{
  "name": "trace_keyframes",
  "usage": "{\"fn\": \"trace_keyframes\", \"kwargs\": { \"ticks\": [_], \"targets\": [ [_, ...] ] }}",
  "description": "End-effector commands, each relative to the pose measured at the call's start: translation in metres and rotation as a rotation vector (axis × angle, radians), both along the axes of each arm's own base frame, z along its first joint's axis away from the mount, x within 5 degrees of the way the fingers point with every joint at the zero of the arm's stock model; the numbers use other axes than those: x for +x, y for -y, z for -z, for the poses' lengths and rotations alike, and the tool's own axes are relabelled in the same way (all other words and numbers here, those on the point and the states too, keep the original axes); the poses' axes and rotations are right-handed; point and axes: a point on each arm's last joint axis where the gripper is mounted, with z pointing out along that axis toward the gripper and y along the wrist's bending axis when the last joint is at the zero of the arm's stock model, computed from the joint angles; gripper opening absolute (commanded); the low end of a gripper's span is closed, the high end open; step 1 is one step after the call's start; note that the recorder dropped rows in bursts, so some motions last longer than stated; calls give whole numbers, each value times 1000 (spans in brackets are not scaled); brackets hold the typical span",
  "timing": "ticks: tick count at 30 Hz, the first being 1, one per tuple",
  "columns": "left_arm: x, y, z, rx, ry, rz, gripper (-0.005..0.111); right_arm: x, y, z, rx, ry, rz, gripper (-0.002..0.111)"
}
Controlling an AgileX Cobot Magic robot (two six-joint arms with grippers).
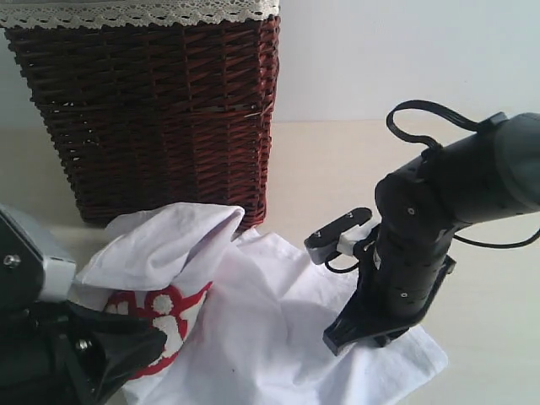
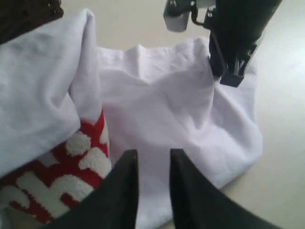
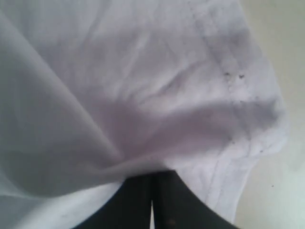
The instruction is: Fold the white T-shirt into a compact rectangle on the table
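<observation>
White T-shirt lies crumpled on the tabletop beside the wicker basket. Right fingers are pressed together, pinching a fold near its hem. Left fingers stand narrowly apart over the cloth beside the red print, gripping nothing.

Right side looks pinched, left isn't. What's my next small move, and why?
Probably lower the left gripper onto the white T-shirt and close on the cloth. Its jaws stand slightly apart above the fabric, holding nothing, while the right gripper is shut on a fold. The shirt lies crumpled, so spreading it likely needs both.
</observation>
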Motion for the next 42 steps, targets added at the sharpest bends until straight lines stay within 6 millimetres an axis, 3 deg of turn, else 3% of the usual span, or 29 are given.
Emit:
{"fn": "trace_keyframes", "kwargs": {
  "ticks": [1, 3, 6, 11, 12, 14, 17, 19, 22, 23, 26, 28, 32, 37, 42],
  "targets": [
    [9, 1, 18, 135, 0, -74, 0, 26, 22, 2, 16, 45, 91, 0],
    [15, 0, 29, 219, 2, -120, 0, 37, 55, 3, -1, 19, 206, 0],
    [20, -2, 37, 274, 0, -159, 0, 41, 86, 6, -37, -49, 306, 0],
    [38, -20, 35, 252, 0, -366, 0, 38, 106, 6, -94, -98, 379, 0],
    [38, -16, 35, 203, -30, -318, 0, 38, 107, 6, -108, -97, 379, 0],
    [31, 3, 31, 101, -107, -98, 14, 38, 107, 6, -105, -96, 380, 0],
    [38, 16, 14, 112, 12, 14, 58, 38, 106, 6, -103, -97, 381, 0],
    [51, 18, 2, 167, 177, 1, 67, 39, 106, 6, -101, -93, 381, 0],
    [54, 25, 7, 259, 264, 122, 56, 41, 105, 6, -85, -74, 384, 0],
    [55, 29, 18, 306, 252, 155, 54, 42, 105, 6, -78, -66, 384, 0],
    [61, 34, 41, 408, 245, 205, 59, 41, 103, 6, -65, -74, 384, 0],
    [77, 32, 47, 462, 351, 84, 61, 41, 103, 6, -66, -75, 384, 0],
    [85, 27, 43, 465, 406, -37, 57, 41, 103, 6, -65, -78, 381, 0],
    [87, 20, 44, 495, 379, -117, 0, 41, 103, 6, -65, -78, 380, 0],
    [89, 2, 34, 570, 391, -287, 0, 40, 104, 6, -70, -88, 376, 0]
  ]
}}
